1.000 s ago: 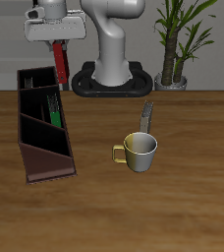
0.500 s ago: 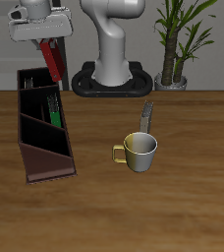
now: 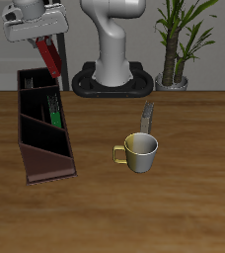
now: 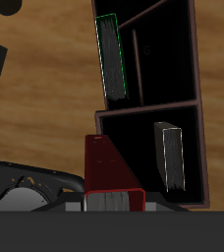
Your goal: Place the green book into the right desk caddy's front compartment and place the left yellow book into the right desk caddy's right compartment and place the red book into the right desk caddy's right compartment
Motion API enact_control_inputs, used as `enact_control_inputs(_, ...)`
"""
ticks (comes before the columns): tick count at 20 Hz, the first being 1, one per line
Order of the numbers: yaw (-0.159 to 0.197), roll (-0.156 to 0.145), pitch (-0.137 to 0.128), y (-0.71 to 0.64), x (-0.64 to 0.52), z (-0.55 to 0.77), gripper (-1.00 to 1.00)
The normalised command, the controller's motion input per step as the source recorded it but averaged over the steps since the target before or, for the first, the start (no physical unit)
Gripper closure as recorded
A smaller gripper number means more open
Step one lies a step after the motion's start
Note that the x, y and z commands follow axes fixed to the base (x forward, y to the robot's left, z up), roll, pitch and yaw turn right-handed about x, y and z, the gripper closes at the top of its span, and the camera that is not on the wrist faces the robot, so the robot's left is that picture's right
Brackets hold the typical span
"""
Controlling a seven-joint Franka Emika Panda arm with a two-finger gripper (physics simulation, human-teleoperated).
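Note:
My gripper (image 3: 43, 38) is shut on the red book (image 3: 50, 59) and holds it tilted in the air above the back end of the right desk caddy (image 3: 31, 148). In the wrist view the red book (image 4: 112, 172) hangs between my fingers (image 4: 77, 202), over the caddy's side wall. The green book (image 3: 57, 109) lies inside a narrow caddy section (image 4: 110, 59). A thin yellowish-grey book (image 4: 169, 153) lies in the adjoining squarish section. A second thin olive book (image 3: 147, 116) stands behind the mug.
A yellow-handled mug (image 3: 139, 150) stands near the table's middle. The robot's base (image 3: 112, 81) and a potted plant (image 3: 174, 59) are at the table's back. The caddy's tall walls (image 3: 55, 163) rise above the tabletop.
My gripper has carried the red book sideways, away from the robot's base, above the caddy's back end. The book now tilts more. Nothing else moved.

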Motion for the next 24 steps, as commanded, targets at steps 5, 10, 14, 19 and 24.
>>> enact_control_inputs(5, 0.066, -0.051, 0.004, -0.07, -0.08, 0.14, 1.0)
enact_control_inputs(10, 0.042, -0.037, -0.018, -0.16, -0.05, 0.19, 1.0)
enact_control_inputs(14, 0.033, -0.045, -0.016, -0.12, 0.11, 0.13, 1.0)
enact_control_inputs(19, 0.007, -0.03, 0.016, -0.08, 0.29, -0.01, 1.0)
enact_control_inputs(24, -0.013, -0.024, -0.001, -0.08, 0.31, -0.11, 1.0)
